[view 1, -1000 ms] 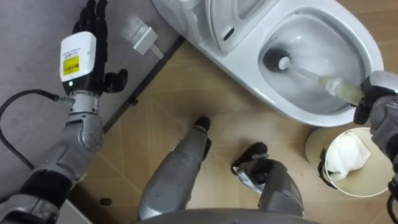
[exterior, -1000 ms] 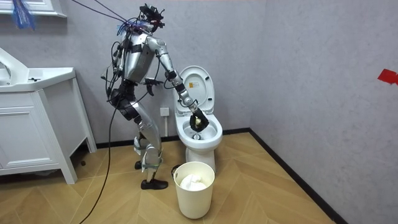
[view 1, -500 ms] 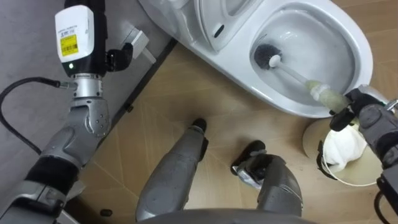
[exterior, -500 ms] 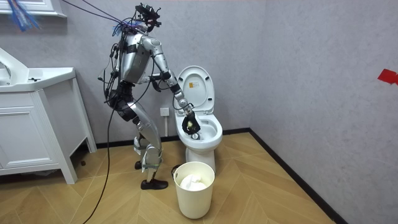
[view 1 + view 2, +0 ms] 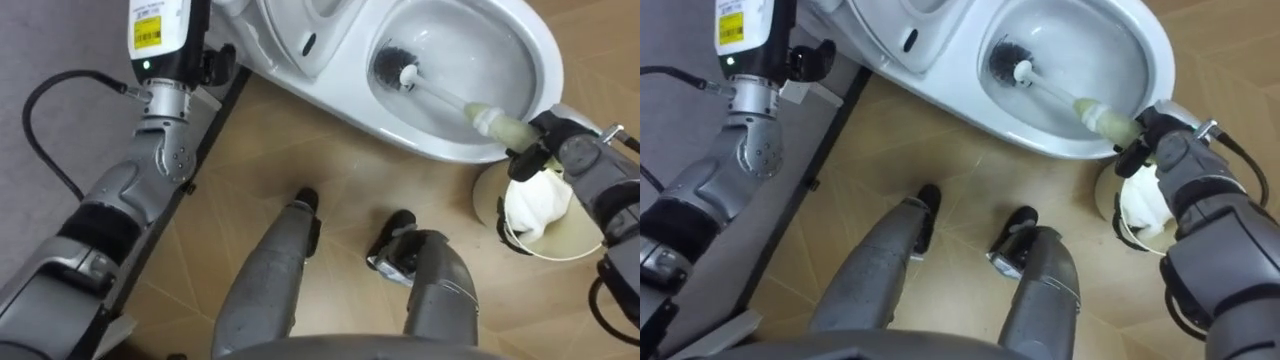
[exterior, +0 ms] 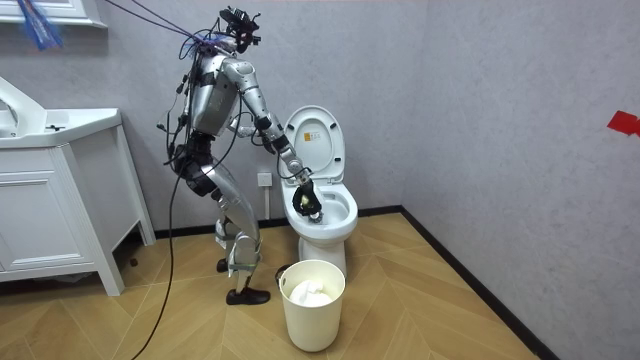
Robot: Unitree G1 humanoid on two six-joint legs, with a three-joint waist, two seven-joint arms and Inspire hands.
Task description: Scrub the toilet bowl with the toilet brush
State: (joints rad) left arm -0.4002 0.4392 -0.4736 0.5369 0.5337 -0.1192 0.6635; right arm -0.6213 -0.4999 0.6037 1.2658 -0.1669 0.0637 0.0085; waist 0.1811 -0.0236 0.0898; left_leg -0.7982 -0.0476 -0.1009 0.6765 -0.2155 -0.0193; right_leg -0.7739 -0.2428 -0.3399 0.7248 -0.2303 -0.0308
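Herringbone wood flooring point(image 5: 330, 180) lies under the robot. The toilet brush point(image 5: 445, 95) is gripped by its pale handle in the curled right hand point(image 5: 562, 152), which is held at the near rim of the glossy white toilet bowl point(image 5: 545, 45). The dark bristled head is set beyond the hand, low inside the bowl. Just beneath the hand a round cream bin point(image 5: 575, 228) is seen, with crumpled white paper point(image 5: 535, 200) in it. The left hand point(image 5: 195, 45) is raised by the grey wall point(image 5: 50, 40); its state cannot be told.
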